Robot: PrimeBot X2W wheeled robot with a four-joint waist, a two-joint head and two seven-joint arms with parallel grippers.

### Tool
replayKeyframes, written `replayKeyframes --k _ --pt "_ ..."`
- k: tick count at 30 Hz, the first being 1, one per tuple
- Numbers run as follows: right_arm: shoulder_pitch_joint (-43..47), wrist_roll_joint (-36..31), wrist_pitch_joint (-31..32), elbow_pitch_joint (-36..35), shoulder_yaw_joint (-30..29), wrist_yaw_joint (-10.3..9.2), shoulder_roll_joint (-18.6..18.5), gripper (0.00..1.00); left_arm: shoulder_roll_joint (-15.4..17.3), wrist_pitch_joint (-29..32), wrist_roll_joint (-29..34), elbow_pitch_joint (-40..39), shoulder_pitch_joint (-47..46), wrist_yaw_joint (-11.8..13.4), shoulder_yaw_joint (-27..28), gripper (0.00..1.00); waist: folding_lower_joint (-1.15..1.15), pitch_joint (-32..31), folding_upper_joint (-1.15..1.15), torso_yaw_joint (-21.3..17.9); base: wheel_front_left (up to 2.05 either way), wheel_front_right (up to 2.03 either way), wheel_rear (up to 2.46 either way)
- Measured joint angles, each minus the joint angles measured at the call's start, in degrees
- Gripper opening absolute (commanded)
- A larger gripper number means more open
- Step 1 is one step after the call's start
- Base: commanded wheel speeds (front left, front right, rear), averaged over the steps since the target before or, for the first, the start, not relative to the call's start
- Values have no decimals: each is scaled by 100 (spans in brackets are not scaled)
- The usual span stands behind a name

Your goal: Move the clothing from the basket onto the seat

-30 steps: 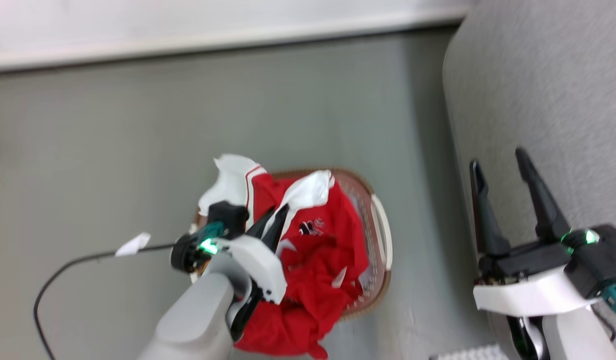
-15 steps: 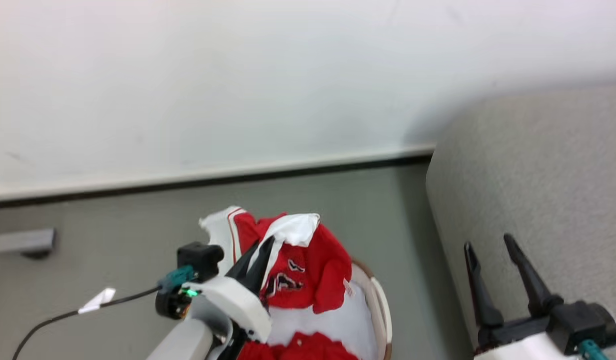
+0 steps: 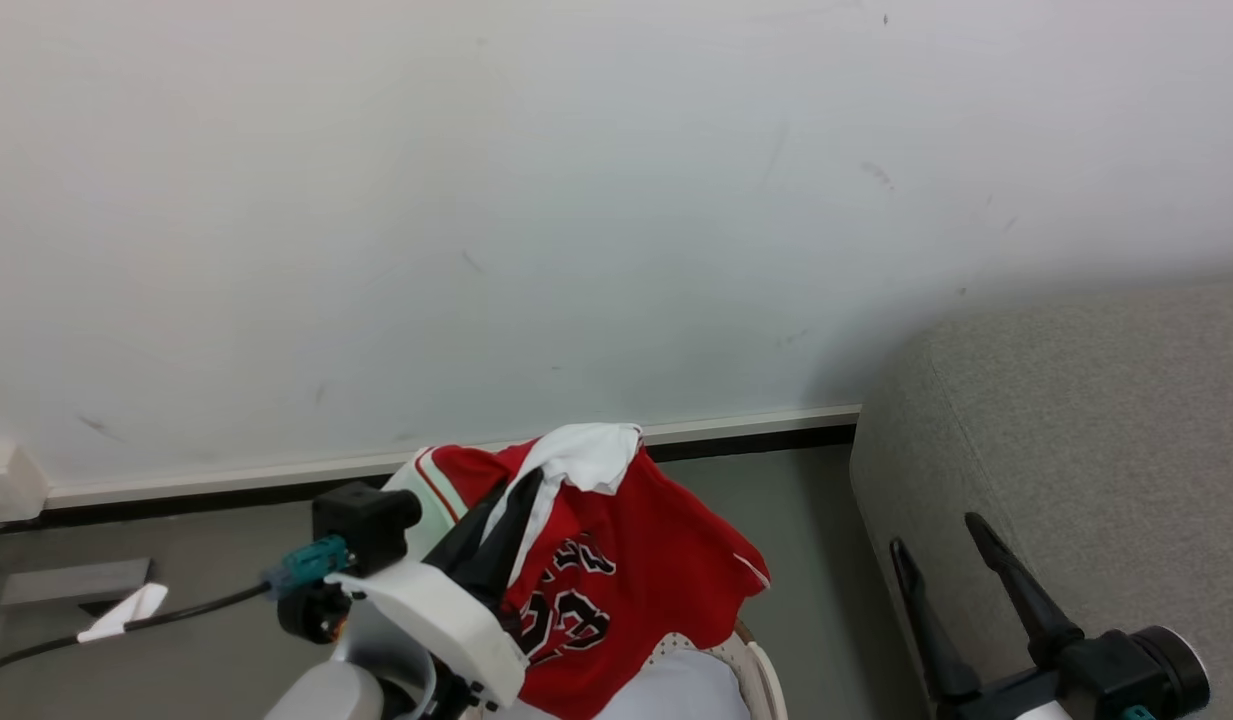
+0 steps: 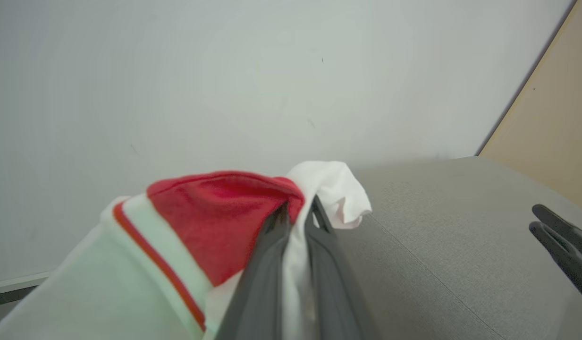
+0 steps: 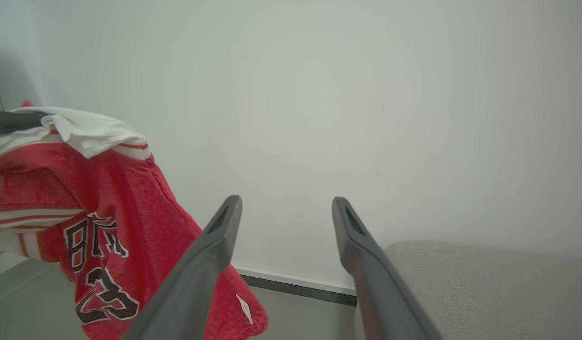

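A grey-green floor [image 3: 796, 560] runs across the lower part of the head view, ending at a white skirting board [image 3: 746, 428] with a dark strip under it. At 6 o'clock the basket [image 3: 766, 685] stands on the floor, cut off by the frame edge, its cream rim showing and a pale white pad [image 3: 676, 692] lying inside. At 8 o'clock a black cable [image 3: 206, 603] with a white tag [image 3: 126, 612] trails over the floor, beside a flat grey plate [image 3: 71, 582]. At 4 o'clock the seat [image 3: 1076, 440] stands on the floor, grey fabric with a stitched seam.
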Motion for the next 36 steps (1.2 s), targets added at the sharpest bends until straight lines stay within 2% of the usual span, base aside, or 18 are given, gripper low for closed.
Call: replayKeyframes --k 4,7,15,21,28,33,34,35,36 --pt "-168 108 0 1 368 0 -200 100 62 138 0 -278 41 24 -36 0 1 2 0 32 0 0 0" --pt "-394 324 1 7 845 0 -483 100 92 258 0 -482 49 41 -89 0 1 16 0 60 0 0 0" --pt "-1614 910 78 112 2609 0 -1351 100 149 542 0 -794 13 -66 -342 0 2 52 0 90 0 0 0" --pt "-2636 1373 276 381 3852 1 -1724 100 34 692 1 -894 -102 -204 -582 0 2 100 0 133 0 0 0" --pt "-3221 1820 257 877 4765 1 -1642 100 -71 812 -101 -900 -129 -415 -826 0 2 99 0 185 0 0 0" --pt "-3387 2343 151 1205 5252 0 -1406 100 -136 886 -194 -932 -129 -575 -1010 0 2 90 0 193 0 0 0" --pt "-3387 2481 149 1255 5334 0 -1359 82 -144 886 -231 -929 -128 -594 -1033 0 2 89 0 191 0 0 0" --pt "-3387 2613 148 1310 5405 0 -1311 27 -153 886 -283 -926 -128 -615 -1049 0 2 91 0 188 0 0 0" --pt "-3386 2716 145 1343 5446 0 -1270 0 -153 886 -301 -917 -128 -619 -1067 0 2 94 0 184 0 0 0"
